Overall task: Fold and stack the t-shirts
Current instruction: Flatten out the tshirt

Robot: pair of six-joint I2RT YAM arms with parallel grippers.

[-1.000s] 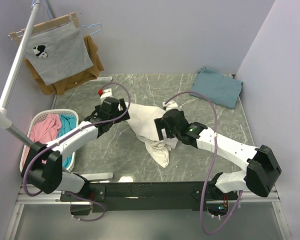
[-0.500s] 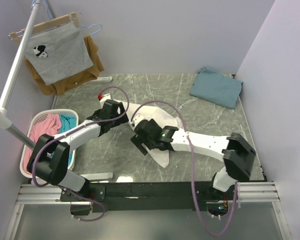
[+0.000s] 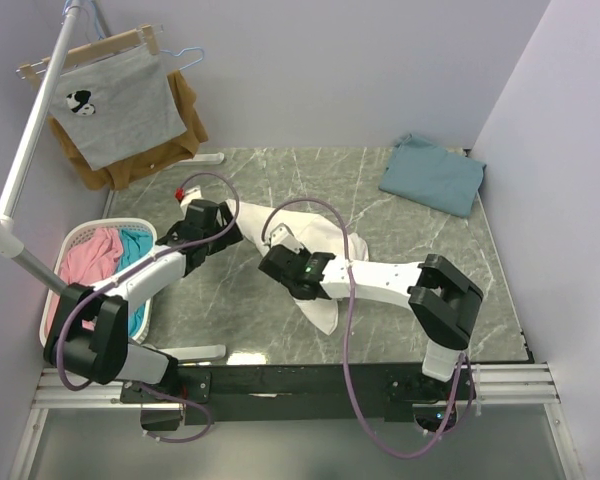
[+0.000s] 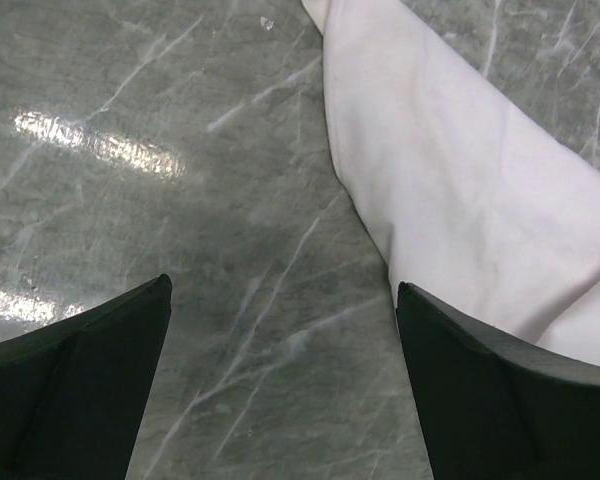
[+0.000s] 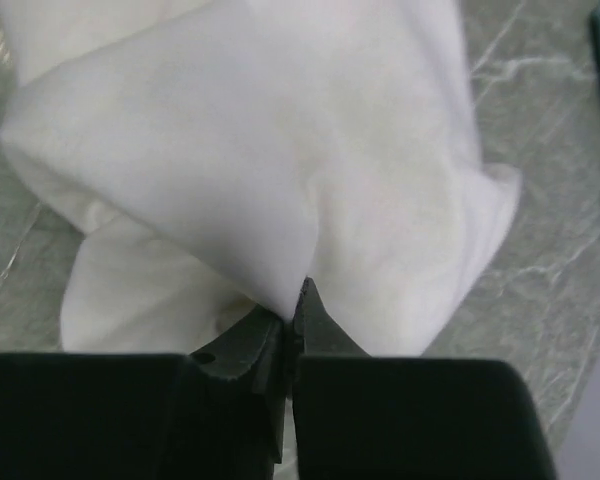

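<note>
From above, the white t-shirt (image 3: 320, 308) lies mid-worktop (image 3: 230, 300), its length running far-left to near-right. The teal t-shirt (image 3: 435, 175) sits folded at the far right.

Left wrist: the left jaws gape empty, with the white t-shirt's edge just to their right.

Right wrist: the right jaws are pinched closed on a fold of it.

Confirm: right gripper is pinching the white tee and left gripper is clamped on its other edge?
No. The right gripper is pinching the white tee, but the left gripper is open over the table beside it, as the left wrist view shows.
</note>
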